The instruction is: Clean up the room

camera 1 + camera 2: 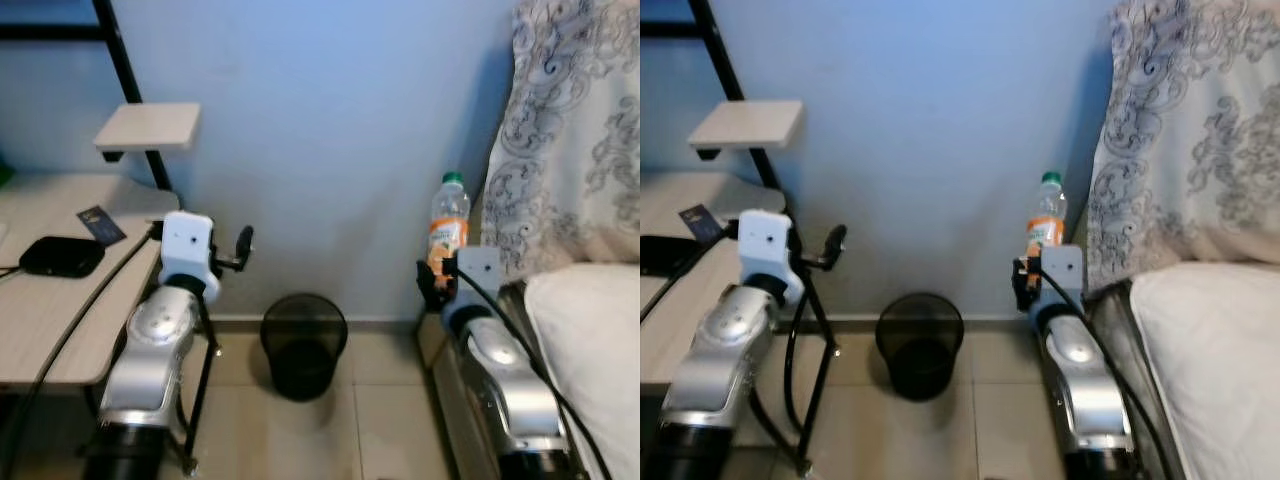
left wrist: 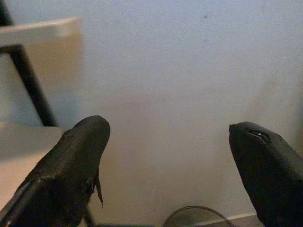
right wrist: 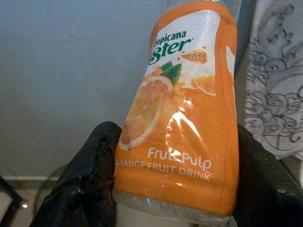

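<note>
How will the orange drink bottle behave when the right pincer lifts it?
The bottle, clamped between the right pincer's fingers, looks like thin clear plastic, so it may dent. Its glossy label could slip. It is tall and narrow, so it would probably tip easily if set down carelessly.

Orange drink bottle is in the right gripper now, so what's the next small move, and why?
Probably swing the right gripper left toward the black bin. Its fingers already clamp the bottle, and the bin stands open on the floor between the arms.
</note>
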